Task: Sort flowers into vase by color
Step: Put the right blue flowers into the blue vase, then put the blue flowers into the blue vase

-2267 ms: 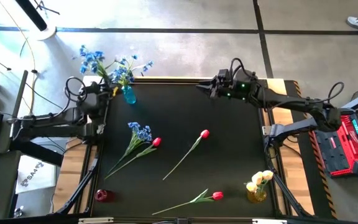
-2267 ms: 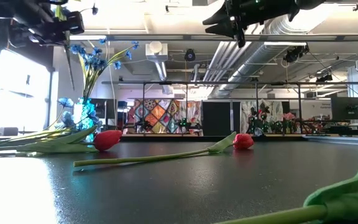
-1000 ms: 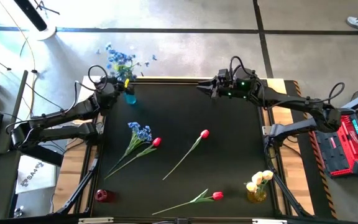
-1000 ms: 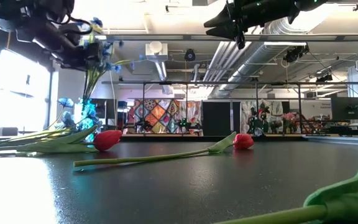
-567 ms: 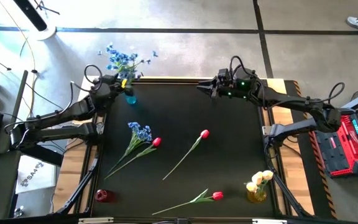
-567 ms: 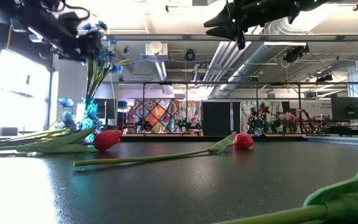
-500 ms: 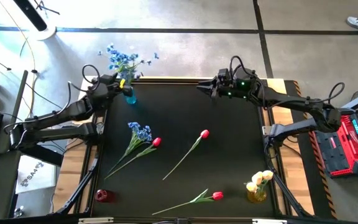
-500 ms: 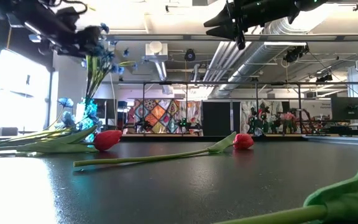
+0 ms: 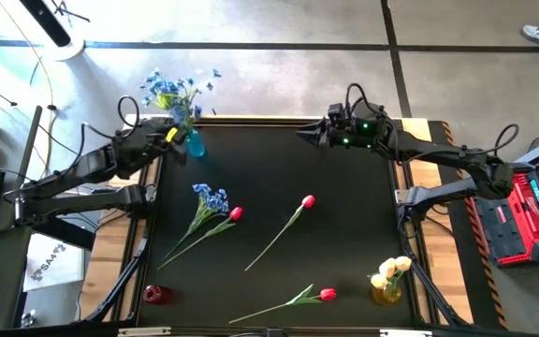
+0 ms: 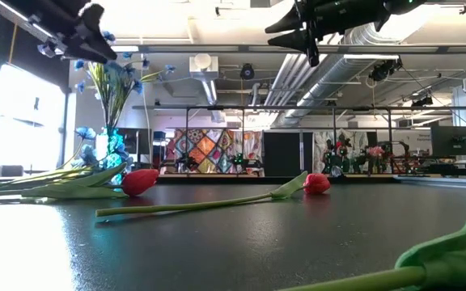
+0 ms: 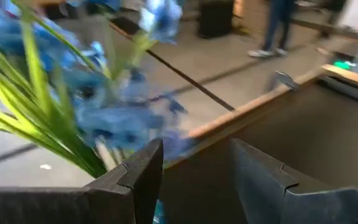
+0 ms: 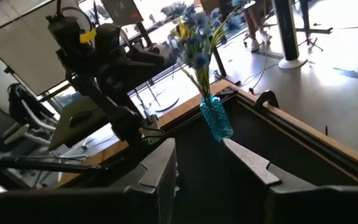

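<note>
A bunch of blue flowers point(image 9: 171, 89) stands with its stems in the blue vase point(image 9: 194, 142) at the table's far left corner. My left gripper point(image 9: 168, 134) hovers open just left of the vase, level with the stems point(image 11: 55, 134), its gap empty. My right gripper point(image 9: 302, 132) hangs open high over the far edge, holding nothing. One blue spray point(image 9: 210, 197) and three red tulips point(image 9: 236, 213) point(image 9: 308, 200) point(image 9: 327, 295) lie flat on the black table.
A red vase point(image 9: 155, 294) stands at the near left. A yellow vase with pale yellow tulips point(image 9: 388, 278) stands at the near right. The long stems lie slantwise across the table's middle. A person's legs point(image 11: 275, 25) show in the room beyond.
My left gripper has opened and let go of the blue flowers. It has risen and drawn back toward the table's left edge. The bunch stays in the blue vase and has swung a little to the left, and its sprays have spread.
</note>
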Controlling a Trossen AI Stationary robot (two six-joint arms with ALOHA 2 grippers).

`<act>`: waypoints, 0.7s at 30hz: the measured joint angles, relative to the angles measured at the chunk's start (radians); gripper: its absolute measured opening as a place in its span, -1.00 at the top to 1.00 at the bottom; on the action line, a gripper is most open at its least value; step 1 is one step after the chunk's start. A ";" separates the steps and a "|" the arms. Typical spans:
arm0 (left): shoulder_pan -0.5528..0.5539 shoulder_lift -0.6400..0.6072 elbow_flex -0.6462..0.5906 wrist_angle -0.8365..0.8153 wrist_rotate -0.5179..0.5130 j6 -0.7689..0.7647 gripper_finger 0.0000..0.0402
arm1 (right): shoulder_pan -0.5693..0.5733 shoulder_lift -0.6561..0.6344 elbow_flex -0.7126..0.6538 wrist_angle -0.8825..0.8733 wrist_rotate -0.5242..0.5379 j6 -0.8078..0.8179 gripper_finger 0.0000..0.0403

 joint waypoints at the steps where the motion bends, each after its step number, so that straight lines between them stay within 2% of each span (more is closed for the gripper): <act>1: -0.004 0.000 0.013 -0.036 0.026 -0.020 0.14 | 0.000 0.000 0.000 0.000 -0.003 0.008 0.43; 7: -0.034 0.004 0.031 -0.175 0.210 -0.125 0.14 | 0.000 0.000 0.000 -0.002 -0.012 0.028 0.43; 15: -0.103 0.067 -0.004 -0.300 0.523 -0.312 0.14 | 0.000 0.000 0.000 -0.010 -0.033 0.047 0.43; 18: -0.154 0.109 -0.051 -0.283 0.589 -0.401 0.14 | 0.000 0.000 0.000 -0.022 -0.034 0.052 0.43; 21: -0.217 0.147 -0.088 -0.289 0.604 -0.498 0.14 | 0.000 0.000 0.000 -0.035 -0.036 0.068 0.43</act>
